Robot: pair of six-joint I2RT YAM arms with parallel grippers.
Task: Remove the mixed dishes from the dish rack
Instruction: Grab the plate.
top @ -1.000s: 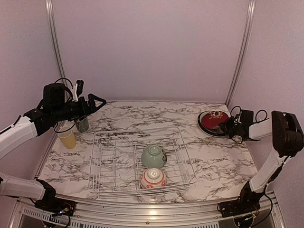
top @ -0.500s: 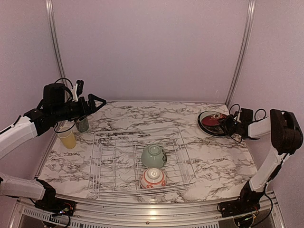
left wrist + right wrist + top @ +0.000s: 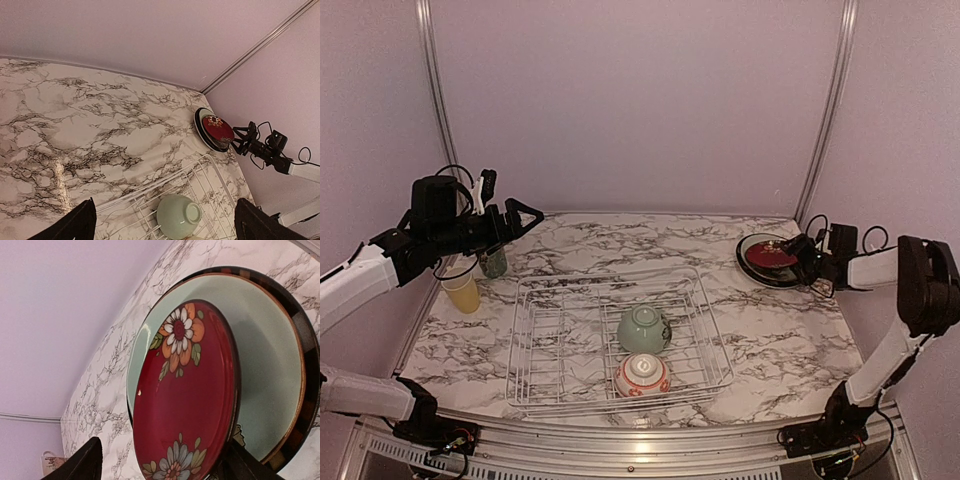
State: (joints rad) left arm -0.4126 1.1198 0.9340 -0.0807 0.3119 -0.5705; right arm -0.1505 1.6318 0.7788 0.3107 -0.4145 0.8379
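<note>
The white wire dish rack [image 3: 560,345] [image 3: 212,167] sits mid-table. In it lie a pale green bowl [image 3: 643,328] [image 3: 179,216] upside down and a red-striped white bowl [image 3: 642,375] in front of it. At the back right a dark red floral plate [image 3: 770,254] [image 3: 187,395] [image 3: 217,128] rests on a black-rimmed pale green plate [image 3: 272,370]. My right gripper [image 3: 802,260] [image 3: 165,460] is open at that stack's near edge, with the red plate's rim between its spread fingers. My left gripper [image 3: 516,222] [image 3: 167,222] hangs open and empty above the table's left side.
A yellow cup [image 3: 462,290] and a patterned tall cup [image 3: 494,262] stand by the left wall, beneath the left arm. Metal frame posts [image 3: 828,110] rise in both back corners. The right arm's cables [image 3: 260,147] trail beside the plate stack.
The right gripper has opened and risen slightly. The red floral plate still sits tilted on the stack. The left arm has not moved.
</note>
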